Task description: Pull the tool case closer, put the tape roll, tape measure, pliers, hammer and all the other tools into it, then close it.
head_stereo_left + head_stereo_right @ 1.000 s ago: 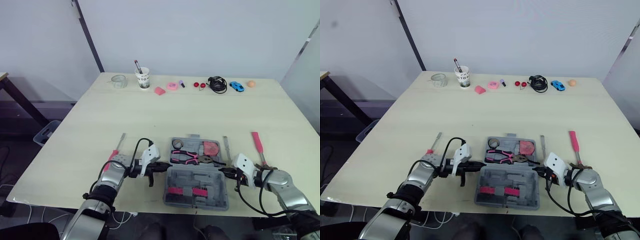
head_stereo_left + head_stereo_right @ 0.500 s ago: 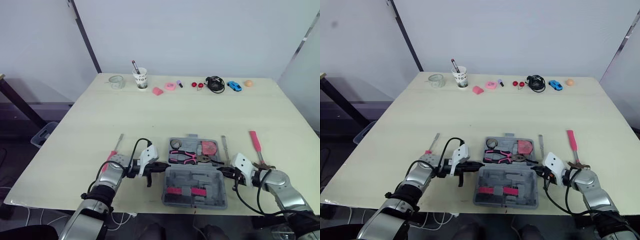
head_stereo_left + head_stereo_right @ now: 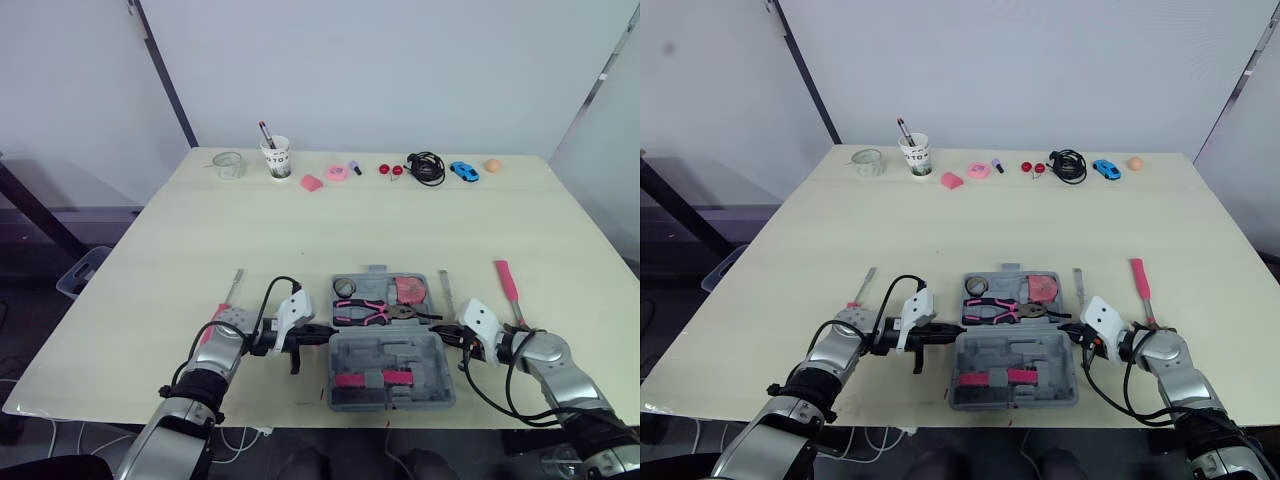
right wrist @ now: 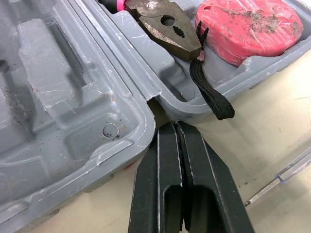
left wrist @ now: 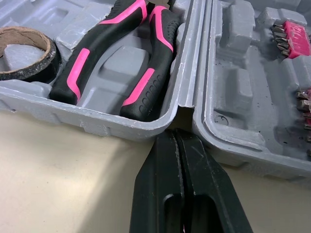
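Both closed, empty tools have shifted only slightly, and the open tool case (image 3: 392,352) lies between them, its hinge line running from left tool (image 5: 176,141) to right tool (image 4: 177,132).

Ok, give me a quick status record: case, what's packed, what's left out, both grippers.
case: tool case open, at the table's near edge
packed: tape roll, pliers, tape measure
outside, left of case: slim pink-handled tool
outside, right of case: flat metal tool, pink-handled tool
left gripper: shut, tips at the hinge gap
right gripper: shut, tips at the opposite hinge gap
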### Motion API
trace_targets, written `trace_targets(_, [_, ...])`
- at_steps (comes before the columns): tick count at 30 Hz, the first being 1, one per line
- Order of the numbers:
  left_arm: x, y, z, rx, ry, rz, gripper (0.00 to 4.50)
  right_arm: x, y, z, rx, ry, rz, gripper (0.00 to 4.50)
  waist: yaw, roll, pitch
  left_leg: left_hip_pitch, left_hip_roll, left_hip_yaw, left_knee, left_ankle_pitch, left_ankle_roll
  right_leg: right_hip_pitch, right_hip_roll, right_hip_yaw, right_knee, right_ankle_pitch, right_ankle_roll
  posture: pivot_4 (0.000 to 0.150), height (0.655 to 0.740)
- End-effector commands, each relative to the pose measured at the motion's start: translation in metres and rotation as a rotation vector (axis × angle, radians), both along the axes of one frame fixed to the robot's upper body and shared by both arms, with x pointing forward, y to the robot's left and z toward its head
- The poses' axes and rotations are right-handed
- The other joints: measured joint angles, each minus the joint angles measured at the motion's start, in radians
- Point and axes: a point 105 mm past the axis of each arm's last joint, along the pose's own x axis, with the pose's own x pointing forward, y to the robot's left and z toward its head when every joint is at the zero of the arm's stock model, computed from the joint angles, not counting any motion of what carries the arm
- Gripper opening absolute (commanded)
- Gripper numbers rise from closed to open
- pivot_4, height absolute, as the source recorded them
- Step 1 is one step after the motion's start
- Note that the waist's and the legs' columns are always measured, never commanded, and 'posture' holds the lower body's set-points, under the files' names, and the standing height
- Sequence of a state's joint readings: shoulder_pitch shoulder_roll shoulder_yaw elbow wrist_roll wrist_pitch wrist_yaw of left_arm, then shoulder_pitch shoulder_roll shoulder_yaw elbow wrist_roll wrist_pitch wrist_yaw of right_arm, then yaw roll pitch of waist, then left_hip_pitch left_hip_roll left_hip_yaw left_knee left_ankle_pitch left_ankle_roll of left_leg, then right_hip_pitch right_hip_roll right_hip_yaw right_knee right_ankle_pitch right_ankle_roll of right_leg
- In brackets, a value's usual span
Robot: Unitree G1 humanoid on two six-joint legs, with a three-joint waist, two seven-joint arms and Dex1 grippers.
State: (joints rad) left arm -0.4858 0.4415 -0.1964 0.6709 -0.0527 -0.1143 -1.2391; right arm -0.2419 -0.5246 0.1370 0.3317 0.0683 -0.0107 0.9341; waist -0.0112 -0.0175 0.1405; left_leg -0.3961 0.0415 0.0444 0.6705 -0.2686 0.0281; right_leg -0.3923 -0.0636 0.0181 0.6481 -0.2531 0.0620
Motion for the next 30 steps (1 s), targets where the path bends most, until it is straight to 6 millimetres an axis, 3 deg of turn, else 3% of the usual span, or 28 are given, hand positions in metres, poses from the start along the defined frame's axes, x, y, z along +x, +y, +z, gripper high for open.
trace_targets(1, [-0.009, 0.001, -0.017, 0.037, 0.060, 0.001, 0.05, 0.003, 0.016, 0.017, 0.035, -0.073, 0.066, 0.00, 0.000, 0.000, 0.000, 0.000, 0.000, 0.000, 0.000, 0.000, 0.000, 0.000, 0.000, 0.000, 0.000, 0.000, 0.000, 0.150, 0.7400])
trace_targets(16, [-0.006, 0.003, -0.017, 0.044, 0.055, 0.006, 0.05, 0.011, 0.019, 0.023, 0.038, -0.124, 0.059, 0.00, -0.002, 0.000, 0.000, 0.001, 0.000, 0.000, 0.000, 0.000, 0.000, 0.000, 0.000, 0.001, 0.002, 0.000, 0.000, 0.150, 0.7400])
trace_targets(30, [0.000, 0.012, -0.012, 0.056, 0.037, 0.027, 0.05, 0.003, 0.024, 0.016, 0.038, -0.070, 0.091, 0.00, -0.002, 0.000, 0.000, 0.002, 0.000, 0.000, 0.000, 0.000, 0.000, 0.000, 0.000, 0.001, 0.003, 0.000, 0.000, 0.150, 0.7400])
